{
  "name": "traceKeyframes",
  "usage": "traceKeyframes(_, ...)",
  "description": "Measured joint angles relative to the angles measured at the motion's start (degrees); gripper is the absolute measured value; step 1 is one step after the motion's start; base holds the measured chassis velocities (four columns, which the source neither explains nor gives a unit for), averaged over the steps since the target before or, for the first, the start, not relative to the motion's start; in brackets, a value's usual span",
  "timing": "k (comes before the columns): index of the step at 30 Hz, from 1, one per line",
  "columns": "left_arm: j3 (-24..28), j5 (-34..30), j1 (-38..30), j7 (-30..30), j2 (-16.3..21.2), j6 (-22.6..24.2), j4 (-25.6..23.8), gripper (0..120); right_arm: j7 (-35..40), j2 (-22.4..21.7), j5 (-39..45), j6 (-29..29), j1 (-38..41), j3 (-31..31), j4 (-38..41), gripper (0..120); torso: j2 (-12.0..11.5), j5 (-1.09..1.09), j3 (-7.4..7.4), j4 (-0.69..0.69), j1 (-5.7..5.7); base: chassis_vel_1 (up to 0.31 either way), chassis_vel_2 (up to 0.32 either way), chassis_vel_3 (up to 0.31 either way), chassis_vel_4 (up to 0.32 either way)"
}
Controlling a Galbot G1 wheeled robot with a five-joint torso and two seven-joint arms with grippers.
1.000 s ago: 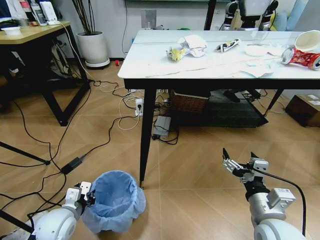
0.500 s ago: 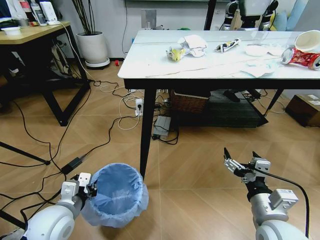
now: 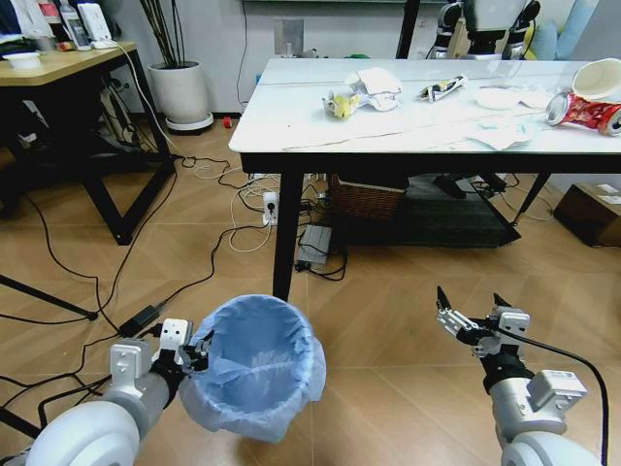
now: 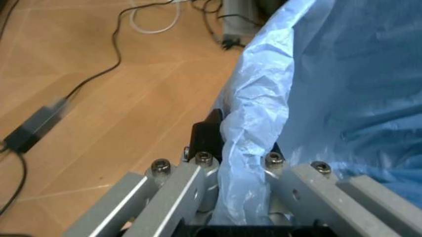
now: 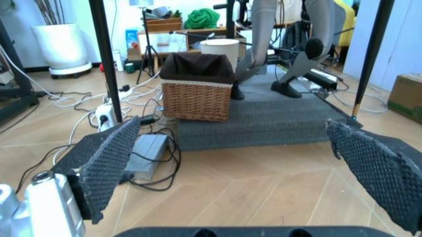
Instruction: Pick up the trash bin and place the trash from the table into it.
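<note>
Blue crinkly plastic lines the trash bin (image 3: 254, 364), which sits low in the head view, left of centre, above the wooden floor (image 3: 388, 320) and in front of the table's black front leg. The left gripper (image 3: 194, 354) meets the bin at its left rim, jaws clamped on the bag-covered edge. The right gripper (image 3: 473, 313) hangs over bare floor at lower right, well apart from the bin, jaws spread wide and holding nothing.

Farther back stands the table (image 3: 291, 116), its white marble-look surface carrying the trash: a yellow wrapper (image 3: 339, 103) beside crumpled white paper (image 3: 376, 85), a small tube (image 3: 442, 89) to their right, and a crushed red can (image 3: 585, 113) at the far right, touching a white paper cup (image 3: 600, 78). Any writing on the can is too small to read. A white plant pot (image 3: 180, 93) stands by the wall at left.

From the left wrist view, the left gripper (image 4: 232, 148) has one black finger (image 4: 205, 138) outside the bin's rim, with a fold of the blue bag (image 4: 264, 113) pinched between the jaws.

From the right wrist view, the right gripper (image 5: 237, 163) shows two black textured fingertips (image 5: 105, 163) far apart, framing a wicker basket (image 5: 196, 94) on a grey mat under the table. No labels are legible.
</note>
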Motion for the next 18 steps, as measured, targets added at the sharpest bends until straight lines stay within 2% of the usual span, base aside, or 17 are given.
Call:
traceKeyframes(8, 1.23, -7.18, -0.26, -3.17, 2.11, -0.03, -0.71, 2, 0.0, 0.0, -0.1, -0.08, -0.39, 0.65, 0.35, 100, 0.0, -0.01, 0.0, 0.0, 0.0, 0.0, 0.0, 0.0, 0.0)
traceKeyframes(18, 1.83, -9.29, -0.42, -4.06, 3.05, -0.07, -0.52, 2, -0.09, 0.0, -1.07, -0.1, -1.0, 0.58, 0.42, 100, 0.0, -0.01, 0.0, 0.0, 0.0, 0.0, 0.0, 0.0, 0.0)
